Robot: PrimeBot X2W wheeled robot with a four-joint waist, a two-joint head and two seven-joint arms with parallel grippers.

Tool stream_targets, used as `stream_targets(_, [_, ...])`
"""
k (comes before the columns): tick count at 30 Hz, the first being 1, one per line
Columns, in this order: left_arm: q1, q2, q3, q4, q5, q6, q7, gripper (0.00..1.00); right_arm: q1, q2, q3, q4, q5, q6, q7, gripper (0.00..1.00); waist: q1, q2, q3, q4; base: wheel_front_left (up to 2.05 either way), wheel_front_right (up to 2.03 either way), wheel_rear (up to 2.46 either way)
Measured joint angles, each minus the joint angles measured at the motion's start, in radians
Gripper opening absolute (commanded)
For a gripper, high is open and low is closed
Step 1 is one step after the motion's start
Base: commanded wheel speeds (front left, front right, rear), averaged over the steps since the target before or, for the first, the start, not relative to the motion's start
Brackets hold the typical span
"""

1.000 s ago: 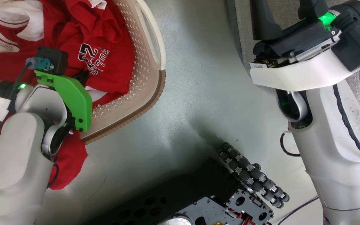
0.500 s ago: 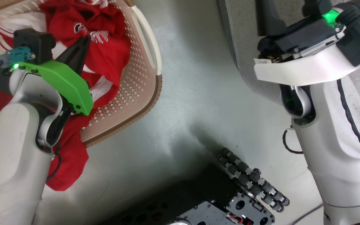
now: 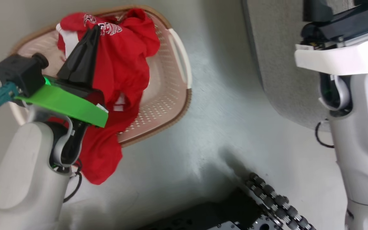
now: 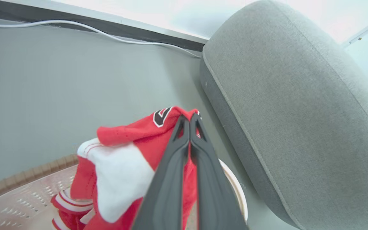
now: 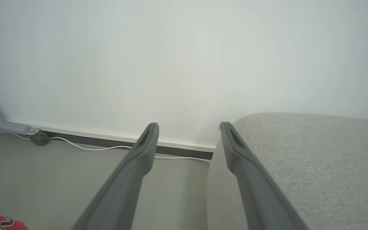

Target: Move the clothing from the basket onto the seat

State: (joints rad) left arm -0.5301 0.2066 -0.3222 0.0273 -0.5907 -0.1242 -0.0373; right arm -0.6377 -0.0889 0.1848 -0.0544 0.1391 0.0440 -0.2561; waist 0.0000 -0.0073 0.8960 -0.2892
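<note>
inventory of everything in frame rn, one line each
clothing: one bundle, garment count unclear, red with white trim, hanging from the left gripper over the basket, lower end draped past its near rim
basket: one, cream with a brown rim, on the floor
seat: one, light grey, right of the basket
floor: grey, under everything
wall: white, behind the seat
cable: one, white, along the dark skirting
roller wheel: one, black, on the robot's base, bottom of the head view
left gripper: dark, shut on the clothing
right gripper: dark, open, holding nothing, beside the seat
</note>
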Motion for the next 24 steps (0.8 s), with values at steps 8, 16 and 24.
stream_targets(8, [0.072, -0.029, 0.000, -0.012, -0.028, 0.000, -0.136, 0.00, 0.011, -0.056, -0.048, 0.002, -0.026, 0.010, 0.000, 1.00, 0.0000, 0.0000, -0.102, 0.092, 0.00, 0.00, 0.00])
stream_targets(16, [0.120, -0.033, -0.003, -0.016, -0.039, 0.000, -0.194, 0.00, 0.081, -0.079, -0.059, 0.021, -0.033, 0.029, 0.000, 1.00, 0.0000, 0.0000, -0.215, 0.179, 0.00, 0.00, 0.00])
stream_targets(24, [0.183, -0.020, 0.026, -0.021, -0.066, 0.000, -0.194, 0.00, 0.155, -0.052, -0.011, 0.053, -0.018, 0.051, 0.000, 1.00, 0.0000, 0.0000, -0.339, 0.243, 0.00, 0.00, 0.00])
